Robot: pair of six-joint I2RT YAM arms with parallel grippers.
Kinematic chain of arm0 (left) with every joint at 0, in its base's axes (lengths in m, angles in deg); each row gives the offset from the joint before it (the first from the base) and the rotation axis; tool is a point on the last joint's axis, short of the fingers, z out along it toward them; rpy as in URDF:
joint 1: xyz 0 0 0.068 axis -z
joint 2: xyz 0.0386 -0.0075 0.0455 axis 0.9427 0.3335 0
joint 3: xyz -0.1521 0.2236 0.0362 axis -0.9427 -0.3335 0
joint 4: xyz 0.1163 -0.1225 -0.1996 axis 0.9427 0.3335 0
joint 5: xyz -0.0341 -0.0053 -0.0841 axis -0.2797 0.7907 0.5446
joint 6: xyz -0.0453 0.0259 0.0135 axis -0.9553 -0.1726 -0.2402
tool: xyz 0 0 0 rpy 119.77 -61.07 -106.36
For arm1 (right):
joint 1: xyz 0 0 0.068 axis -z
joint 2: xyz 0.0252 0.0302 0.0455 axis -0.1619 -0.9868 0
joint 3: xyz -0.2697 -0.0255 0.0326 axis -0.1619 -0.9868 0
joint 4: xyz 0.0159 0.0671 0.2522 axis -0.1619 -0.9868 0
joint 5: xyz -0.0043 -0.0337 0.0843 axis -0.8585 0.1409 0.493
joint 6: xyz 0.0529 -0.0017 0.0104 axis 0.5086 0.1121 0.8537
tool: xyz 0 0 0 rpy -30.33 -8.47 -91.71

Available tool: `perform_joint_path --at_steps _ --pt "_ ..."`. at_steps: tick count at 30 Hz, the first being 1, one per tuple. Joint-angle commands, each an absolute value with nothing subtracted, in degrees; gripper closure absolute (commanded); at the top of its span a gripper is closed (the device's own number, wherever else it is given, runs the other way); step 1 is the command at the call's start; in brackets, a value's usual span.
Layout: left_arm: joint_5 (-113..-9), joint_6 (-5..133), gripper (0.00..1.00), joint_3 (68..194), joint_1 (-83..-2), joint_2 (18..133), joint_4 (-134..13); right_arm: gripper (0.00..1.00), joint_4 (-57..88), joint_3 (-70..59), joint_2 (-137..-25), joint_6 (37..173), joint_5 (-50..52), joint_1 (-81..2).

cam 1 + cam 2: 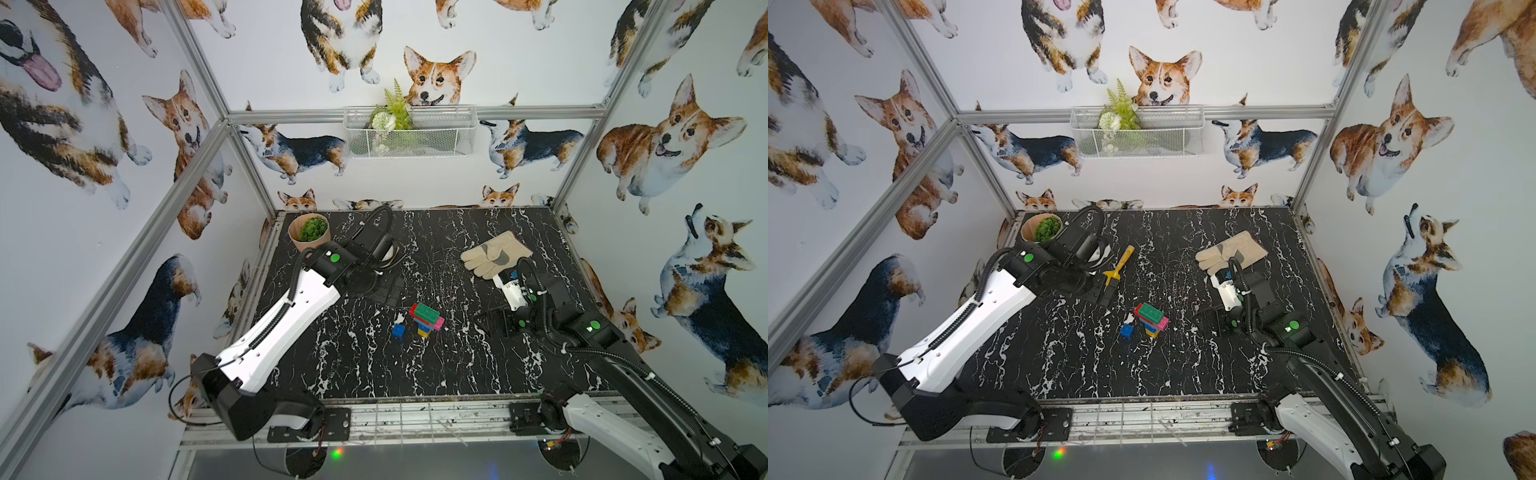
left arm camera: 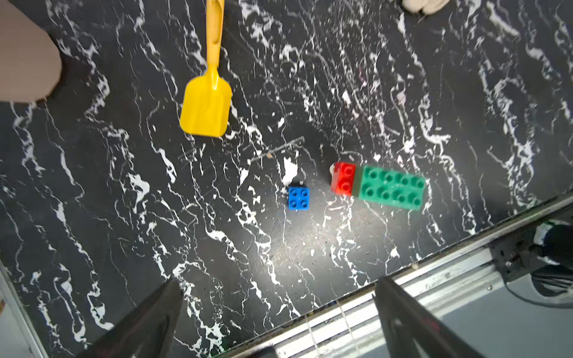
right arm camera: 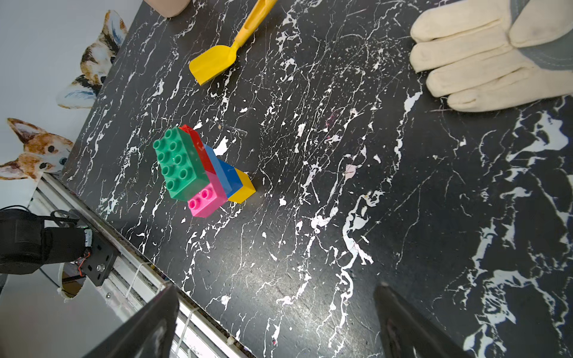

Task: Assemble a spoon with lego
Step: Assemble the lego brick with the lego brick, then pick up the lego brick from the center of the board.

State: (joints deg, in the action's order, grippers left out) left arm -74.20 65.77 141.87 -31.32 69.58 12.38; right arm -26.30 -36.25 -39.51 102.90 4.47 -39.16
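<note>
The left gripper (image 2: pixel 279 280) is sitting nearest the lens in its wrist view. Its dark fingers (image 2: pixel 148 319) are spreading wide with nothing between them, above the black marbled table (image 2: pixel 93 217). The right gripper (image 3: pixel 277 286) is likewise gaping wide and carrying nothing.

In both top views the spoon (image 1: pixel 426 318) (image 1: pixel 1151 318) is standing near the middle of the table, between the two grippers and apart from both. It is resting on its narrow yellow brick, with dark blue, light blue, pink and red layers widening upward. A long green brick is lying on top with its studs facing up.

A single blue brick (image 1: pixel 398 331) is sitting just beside the spoon on the left arm's side, not touching it.

Farther back, a yellow toy shovel (image 1: pixel 1119 266) is lying flat, with its blade close by the left gripper. A cream glove (image 1: pixel 494 253) is lying toward the far right, beyond the right arm's wrist. A tan pot (image 1: pixel 309 230) holding a green plant is standing in the far left corner of the table.
</note>
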Motion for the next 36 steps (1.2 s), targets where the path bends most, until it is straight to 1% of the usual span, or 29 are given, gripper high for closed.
perform_joint_path --at_steps 1,7,11,16,18,21,23,36 --pt "-70.3 67.7 0.0 133.9 -32.5 67.2 10.5 0.0 -26.6 -35.3 -40.0 103.0 5.1 -39.1" --pt "-64.0 66.4 0.07 120.1 -32.6 68.4 -0.5 0.0 -26.5 -35.7 -40.6 103.0 5.1 -39.1" --pt "-61.1 66.7 0.14 115.0 -32.5 70.3 -9.0 0.0 -26.7 -35.6 -40.2 102.8 4.9 -39.1" --pt "-60.6 65.9 0.2 109.6 -32.2 72.0 -19.1 0.0 -26.7 -35.8 -39.9 102.8 4.6 -39.1" --pt "-61.4 65.8 0.22 110.2 -31.8 72.1 -19.7 0.0 -26.6 -35.8 -39.9 102.8 4.4 -39.1" --pt "-63.0 64.6 0.28 109.8 -31.7 72.5 -21.9 0.0 -26.3 -36.0 -40.1 102.9 4.3 -39.1" --pt "-64.4 64.1 0.29 109.7 -31.2 73.9 -22.0 0.0 -26.3 -36.1 -40.0 102.8 4.5 -39.1" --pt "-68.5 59.9 0.31 107.6 -28.8 77.4 -29.3 0.0 -26.3 -36.2 -39.4 102.9 4.6 -39.1"
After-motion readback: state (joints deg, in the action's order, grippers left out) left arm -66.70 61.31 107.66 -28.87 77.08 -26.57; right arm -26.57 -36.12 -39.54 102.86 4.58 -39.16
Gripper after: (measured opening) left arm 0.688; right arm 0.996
